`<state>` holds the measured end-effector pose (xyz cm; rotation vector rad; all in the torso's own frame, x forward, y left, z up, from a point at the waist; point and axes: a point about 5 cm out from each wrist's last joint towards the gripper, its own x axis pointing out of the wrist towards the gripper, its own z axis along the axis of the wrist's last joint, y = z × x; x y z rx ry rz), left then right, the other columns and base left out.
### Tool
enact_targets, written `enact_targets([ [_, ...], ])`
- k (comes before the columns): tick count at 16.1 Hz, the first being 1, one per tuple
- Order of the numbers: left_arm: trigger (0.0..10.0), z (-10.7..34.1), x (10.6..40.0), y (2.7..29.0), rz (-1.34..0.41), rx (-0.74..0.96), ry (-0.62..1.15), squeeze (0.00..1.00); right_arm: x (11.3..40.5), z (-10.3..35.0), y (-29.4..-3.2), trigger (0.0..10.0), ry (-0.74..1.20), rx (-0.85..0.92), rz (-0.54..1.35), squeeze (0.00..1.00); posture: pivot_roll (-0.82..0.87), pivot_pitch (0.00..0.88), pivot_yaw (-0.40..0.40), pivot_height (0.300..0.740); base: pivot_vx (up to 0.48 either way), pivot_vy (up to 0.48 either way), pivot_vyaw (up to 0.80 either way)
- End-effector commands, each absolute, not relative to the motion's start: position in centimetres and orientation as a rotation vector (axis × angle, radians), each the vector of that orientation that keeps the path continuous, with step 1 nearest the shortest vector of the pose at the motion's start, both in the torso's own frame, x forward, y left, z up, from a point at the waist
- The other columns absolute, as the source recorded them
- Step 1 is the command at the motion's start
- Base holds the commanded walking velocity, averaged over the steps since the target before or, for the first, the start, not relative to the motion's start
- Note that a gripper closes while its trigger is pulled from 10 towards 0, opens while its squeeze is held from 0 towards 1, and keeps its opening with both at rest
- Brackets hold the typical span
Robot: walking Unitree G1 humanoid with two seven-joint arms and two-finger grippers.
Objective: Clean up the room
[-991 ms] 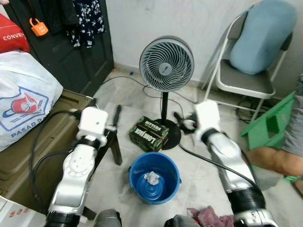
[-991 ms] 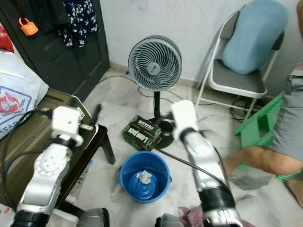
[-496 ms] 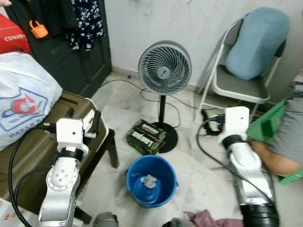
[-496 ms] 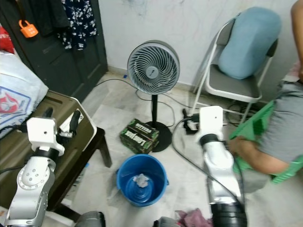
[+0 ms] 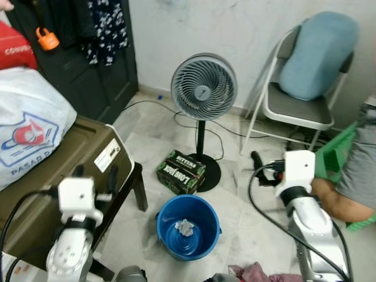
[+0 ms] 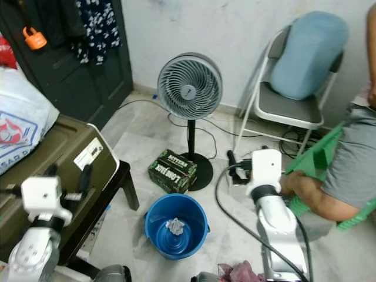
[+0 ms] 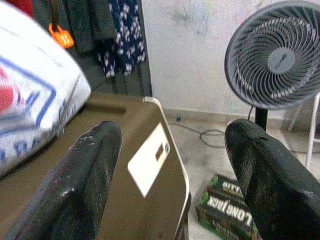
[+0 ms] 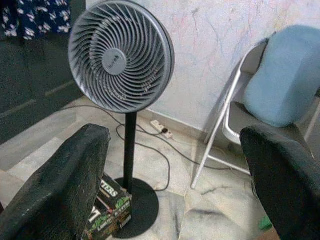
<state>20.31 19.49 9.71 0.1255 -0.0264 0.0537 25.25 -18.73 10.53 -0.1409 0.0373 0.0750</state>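
Presently, entries as follows.
Left end effector (image 7: 170, 175): fingers spread wide with nothing between them; raised over the olive-brown trunk (image 5: 70, 170), pointing toward the far wall.
Right end effector (image 8: 175, 185): fingers likewise parted wide and empty; held above the floor, aimed at the fan.
Blue bucket (image 5: 189, 226): on the tiled floor, between the two end effectors and below both, nearer the robot than their fingertips.
Crumpled paper (image 5: 184, 227): a whitish wad lying at the bottom of the blue bucket.
Green box (image 5: 181, 171): printed carton on the floor ahead of the left end effector and to its right, touching the base of the fan.
Fan (image 5: 204, 87): grey pedestal fan, upright, straight ahead of the right end effector.
Folding chair (image 5: 296, 108): beyond the right end effector and to its right, a blue cushion (image 5: 317, 54) leaning on its backrest.
White plastic bag (image 5: 26, 129): resting on the trunk, left of the left end effector.
Rag (image 5: 255, 273): reddish cloth on the floor, behind the right end effector, close to the robot.
Person (image 5: 346, 176): bare leg and grey shorts just right of the right end effector, beside a green plastic object (image 5: 333, 157).
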Motion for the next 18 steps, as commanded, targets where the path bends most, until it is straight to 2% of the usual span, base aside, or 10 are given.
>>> enact_targets([
  [1, 10.0, 9.6, 20.2, 20.2, 0.099, 0.123, -0.013, 0.0, 25.6, 10.9, -18.8, 10.0, 0.021, -0.142, 0.062, 0.0, -0.07, 0.0, -0.015, 0.74, 0.0, 0.0, 0.0],
  [6, 10.0, 10.7, 22.0, 17.6, -0.061, 0.144, -0.078, 0.0, 27.0, 11.4, -17.8, 10.0, -0.006, -0.15, 0.099, 0.0, -0.04, 0.0, -0.047, 0.74, 0.0, 0.0, 0.76],
  [9, 10.0, 10.7, 22.7, 17.4, -0.045, 0.079, -0.073, 0.0, 27.8, 11.8, -15.9, 10.0, -0.034, -0.148, 0.164, 0.0, -0.06, 0.0, -0.031, 0.74, 0.0, 0.0, 0.8],
  [12, 10.0, 11.1, 23.3, 16.6, -0.062, 0.086, -0.081, 0.0, 28.3, 11.9, -16.0, 10.0, -0.045, -0.147, 0.137, 0.0, -0.03, 0.0, -0.026, 0.74, 0.0, 0.0, 0.8],
  [15, 10.0, 11.0, 23.3, 16.9, -0.045, 0.145, -0.069, 0.0, 28.0, 11.4, -15.8, 10.0, -0.034, -0.162, 0.147, 0.0, -0.03, 0.0, -0.027, 0.74, 0.0, 0.0, 0.8],
  [18, 10.0, 10.1, 23.1, 17.4, -0.007, 0.119, -0.005, 0.0, 28.1, 11.4, -15.9, 10.0, -0.028, -0.158, 0.149, 0.0, -0.05, 0.0, -0.022, 0.74, 0.0, 0.0, 0.8],
])
